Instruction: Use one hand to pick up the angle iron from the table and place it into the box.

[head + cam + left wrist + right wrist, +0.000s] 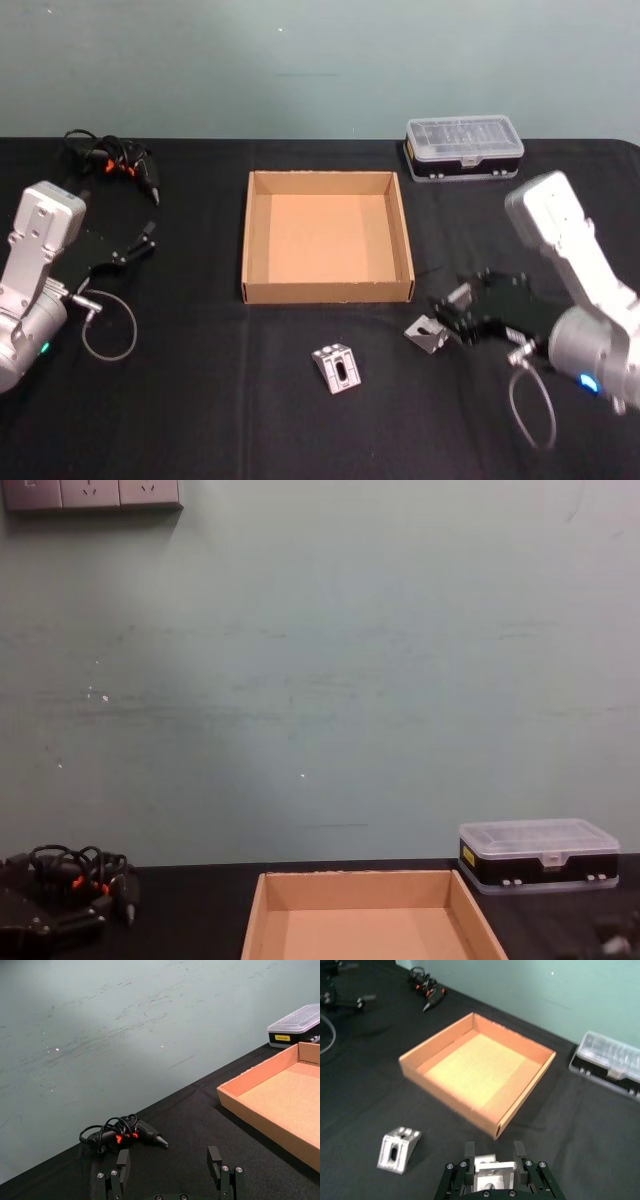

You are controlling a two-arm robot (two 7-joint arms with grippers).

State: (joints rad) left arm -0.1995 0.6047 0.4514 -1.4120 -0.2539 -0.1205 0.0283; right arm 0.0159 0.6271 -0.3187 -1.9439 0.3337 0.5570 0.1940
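Observation:
The tan cardboard box point(327, 291) stands open at the middle of the black table point(200, 400). One silver angle iron point(338, 368) lies on the table in front of the box. A second angle iron point(430, 333) is to its right, with my right gripper point(447, 318) shut on it. In the right wrist view this angle iron point(492, 1172) sits tight between the black fingers point(469, 1152), the box point(445, 1092) lies ahead, and the loose angle iron point(397, 1149) is off to the side. My left gripper point(140, 243) rests open at the far left.
A black plastic case with a clear lid point(464, 147) stands behind the box on the right. A small glue gun with coiled cable point(115, 162) lies at the back left. Wire loops hang from both wrists. The box floor holds nothing.

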